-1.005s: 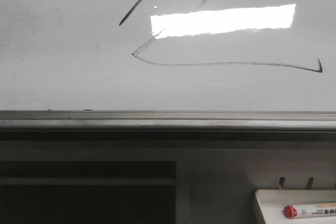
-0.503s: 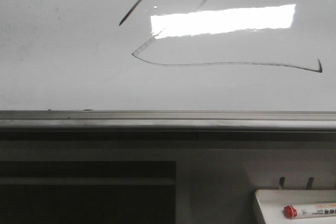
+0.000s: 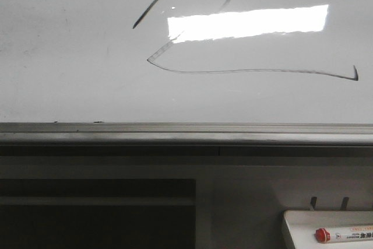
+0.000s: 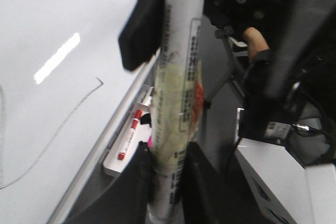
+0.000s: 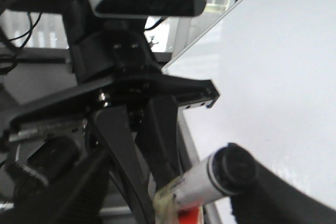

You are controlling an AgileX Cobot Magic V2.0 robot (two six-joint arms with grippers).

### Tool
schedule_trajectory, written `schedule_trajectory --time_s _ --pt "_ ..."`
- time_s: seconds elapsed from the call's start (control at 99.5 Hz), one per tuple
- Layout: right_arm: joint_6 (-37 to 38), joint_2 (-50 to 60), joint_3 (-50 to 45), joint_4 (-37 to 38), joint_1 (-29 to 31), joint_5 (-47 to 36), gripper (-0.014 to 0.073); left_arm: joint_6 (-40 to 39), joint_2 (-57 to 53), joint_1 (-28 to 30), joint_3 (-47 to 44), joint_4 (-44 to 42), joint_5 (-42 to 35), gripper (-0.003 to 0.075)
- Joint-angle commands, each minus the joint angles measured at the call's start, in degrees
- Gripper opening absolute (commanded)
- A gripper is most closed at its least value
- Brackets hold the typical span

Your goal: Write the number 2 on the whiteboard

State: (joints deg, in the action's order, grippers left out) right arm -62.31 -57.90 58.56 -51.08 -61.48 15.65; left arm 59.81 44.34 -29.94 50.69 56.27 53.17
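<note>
The number 2 (image 3: 233,71) is a thin dark stroke on the glossy whiteboard (image 3: 70,56), above its grey metal ledge (image 3: 175,132). Neither gripper shows in the front view. In the left wrist view my left gripper (image 4: 167,156) is shut on a white marker (image 4: 178,77) wrapped in yellowed tape, held away from the board (image 4: 42,35). In the right wrist view my right gripper (image 5: 173,161) is open. The marker's black-capped end (image 5: 231,169) lies between its fingers, against one finger (image 5: 283,192). The left arm's fingers (image 5: 121,145) grip the marker lower down.
A small white tray (image 3: 303,223) with a red-capped marker (image 3: 344,235) sits below the ledge at the right; it also shows in the left wrist view (image 4: 123,158). Dark cabinet openings lie under the ledge. Arm hardware and cables (image 4: 294,119) crowd the space beside the board.
</note>
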Motion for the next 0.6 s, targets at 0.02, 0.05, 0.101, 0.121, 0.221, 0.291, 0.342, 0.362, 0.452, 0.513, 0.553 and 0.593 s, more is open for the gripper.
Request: schedule_trajectory --time_s 0.02,0.05,0.101,0.121,0.221,0.291,0.342,0.362,0.452,0.513,0.553,0.593 --pt "-0.63 3.67 2.24 -1.56 1.60 -7.56 0.0589 -2.06 0.30 0.06 1.34 2.13 -8.52 -0.0020" --pt "-0.63 4.66 2.24 -1.56 2.43 -7.95 0.0584 -3.01 0.21 0.06 1.33 1.61 -11.02 -0.0020" --pt "-0.63 6.36 2.12 -1.56 4.34 -7.81 0.0565 -6.40 0.21 0.06 0.95 0.16 -15.16 -0.0020" --pt "-0.63 7.24 1.95 -1.56 5.65 -7.69 0.0552 -7.58 0.21 0.06 0.77 -0.74 -17.35 -0.0020" --pt "-0.63 11.19 0.07 -1.56 10.39 -7.46 0.0424 -21.23 0.45 0.40 -1.97 -6.25 -30.60 -0.0020" --pt "-0.63 13.93 -1.95 -1.77 13.65 -7.32 0.0245 -27.73 0.96 1.34 -5.04 -8.76 -40.32 -0.0020" --pt "-0.63 15.17 -3.57 -2.27 14.99 -7.09 0.0076 -27.86 2.15 2.01 -7.07 -8.76 -45.81 -0.0020" --pt "-0.63 15.76 -4.32 -2.56 15.52 -7.09 0.0003 -27.86 2.82 2.33 -7.78 -8.76 -47.60 -0.0020" --pt "-0.63 17.43 -7.56 -4.21 16.42 -7.09 -0.0071 -27.86 6.85 3.00 -9.12 -8.76 -51.79 -0.0020" --pt "-0.63 17.99 -9.30 -5.72 16.42 -7.09 -0.0071 -27.86 9.87 3.00 -8.87 -8.76 -52.67 -0.0020" --pt "-0.63 17.98 -10.50 -6.86 16.42 -7.09 -0.0071 -27.86 12.09 2.78 -8.43 -8.76 -53.17 -0.0020" --pt "-0.63 17.98 -11.42 -7.69 16.42 -7.09 -0.0071 -27.86 14.38 2.49 -7.84 -8.76 -53.17 -0.0020"
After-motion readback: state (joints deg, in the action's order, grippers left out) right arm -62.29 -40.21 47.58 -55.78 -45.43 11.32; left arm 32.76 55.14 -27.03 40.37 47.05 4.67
